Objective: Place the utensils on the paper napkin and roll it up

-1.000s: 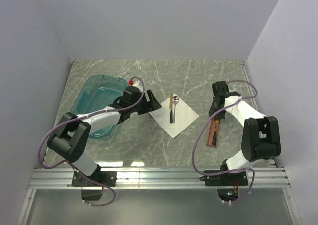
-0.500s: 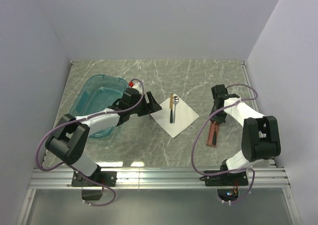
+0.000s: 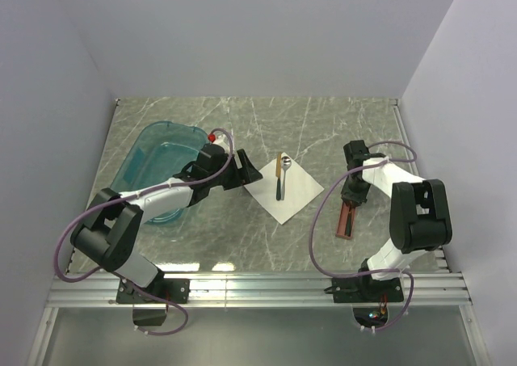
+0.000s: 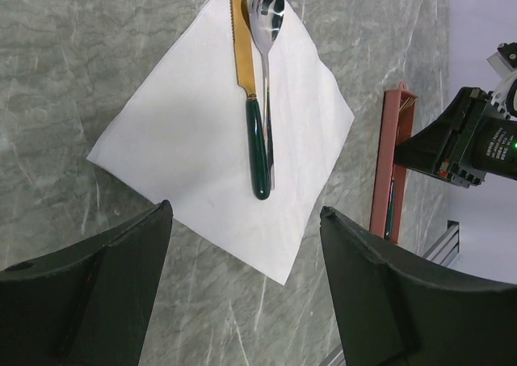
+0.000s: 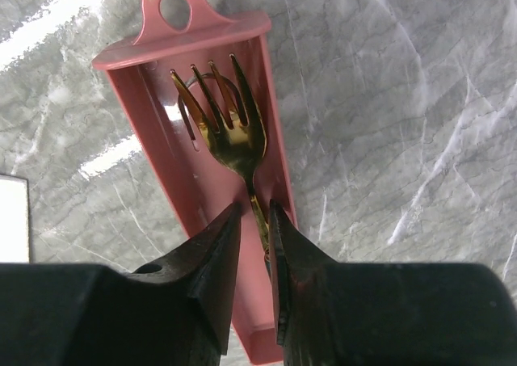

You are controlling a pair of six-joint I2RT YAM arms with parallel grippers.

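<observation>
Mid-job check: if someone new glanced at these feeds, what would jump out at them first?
First, the white paper napkin in the middle of the scene, with a silver spoon and a green-handled knife lying side by side on it. Next, the gold fork in the pink tray to the right, with the right gripper straddling its neck. The left gripper hangs open by the napkin's left corner.

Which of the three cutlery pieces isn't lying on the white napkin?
The gold fork, lying in the pink tray with the right hand straddling its neck. The silver spoon and green-handled knife lie side by side on the napkin.
</observation>
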